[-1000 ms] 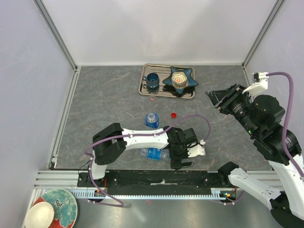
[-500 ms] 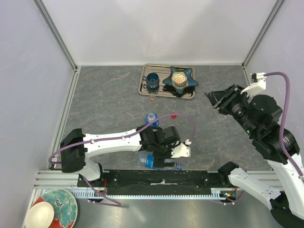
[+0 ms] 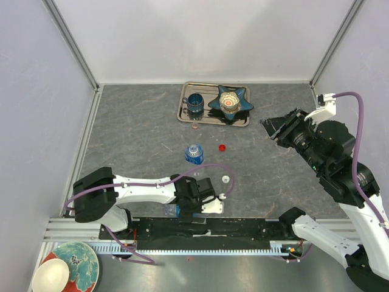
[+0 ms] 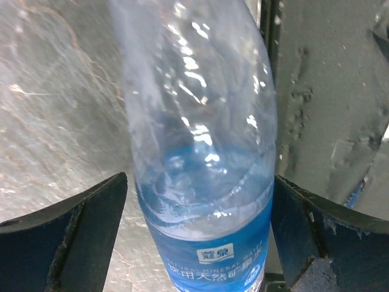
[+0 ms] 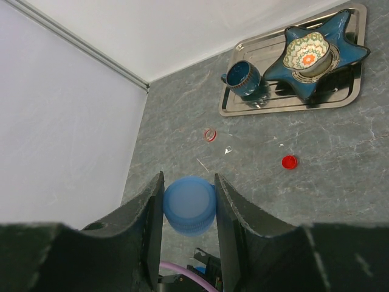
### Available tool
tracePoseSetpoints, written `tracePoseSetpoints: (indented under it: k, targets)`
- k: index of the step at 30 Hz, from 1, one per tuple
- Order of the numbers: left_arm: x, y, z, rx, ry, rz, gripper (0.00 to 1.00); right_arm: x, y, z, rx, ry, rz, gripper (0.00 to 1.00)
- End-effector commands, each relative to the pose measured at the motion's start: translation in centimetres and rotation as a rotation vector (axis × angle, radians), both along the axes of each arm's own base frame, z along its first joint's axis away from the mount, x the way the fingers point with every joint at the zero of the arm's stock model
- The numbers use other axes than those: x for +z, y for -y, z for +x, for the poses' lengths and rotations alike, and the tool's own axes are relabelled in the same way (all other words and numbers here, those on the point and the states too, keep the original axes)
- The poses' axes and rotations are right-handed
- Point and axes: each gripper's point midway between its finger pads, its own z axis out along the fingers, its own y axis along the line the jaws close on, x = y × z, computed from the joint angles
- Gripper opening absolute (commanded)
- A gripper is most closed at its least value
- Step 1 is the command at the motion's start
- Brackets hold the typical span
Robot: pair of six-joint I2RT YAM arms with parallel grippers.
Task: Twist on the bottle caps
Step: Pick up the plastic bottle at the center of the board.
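Bottle (image 4: 194, 109) lies bottom centre of overhead view, between wide-spread fingers of left gripper (image 4: 199, 181), long axis running up wrist frame. Right gripper (image 5: 188, 177), right side, pinches blue cap (image 5: 189, 208), well apart.

tray (image 3: 206, 119) far centre: cup (image 3: 195, 104) on its left, star dish (image 3: 231, 100) on its right | upright bottle (image 3: 194, 153) mid-table, loose cap (image 3: 222, 147) right of it | lying bottle (image 4: 200, 152) at near edge

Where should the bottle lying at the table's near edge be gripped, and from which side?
Grip the bottle across its blue-labelled body, coming from above with one finger on each long side: it lies flat, and the open left end effector straddles it that way.
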Motion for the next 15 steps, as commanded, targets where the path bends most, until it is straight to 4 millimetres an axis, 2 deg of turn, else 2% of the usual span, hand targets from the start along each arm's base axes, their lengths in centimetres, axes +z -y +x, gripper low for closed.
tracePoseSetpoints:
  k: [1, 6, 8, 12, 13, 15]
  targets:
    - [0.2, 2.0, 1.7, -0.026, 0.091, -0.082, 0.99, 0.9, -0.2, 0.1, 0.004, 0.028, 0.025, 0.0]
    - [-0.7, 1.2, 2.0, -0.024, 0.096, -0.067, 0.99, 1.0, -0.1, 0.1, 0.004, 0.031, 0.025, 0.0]
    - [-0.9, 0.7, 2.0, -0.027, 0.09, -0.052, 0.95, 1.0, -0.2, 0.0, 0.007, 0.033, 0.025, 0.0]
    - [-0.6, 0.2, 1.9, -0.029, 0.076, -0.028, 0.7, 1.2, -0.1, -0.1, 0.01, 0.039, 0.02, 0.0]
    - [-0.3, 0.3, 1.9, -0.029, 0.077, -0.032, 0.6, 1.2, -0.1, -0.1, 0.01, 0.04, 0.019, 0.0]
    - [0.9, 1.1, 2.4, -0.025, 0.09, -0.058, 0.5, 1.2, -0.1, -0.1, 0.012, 0.041, 0.016, 0.0]
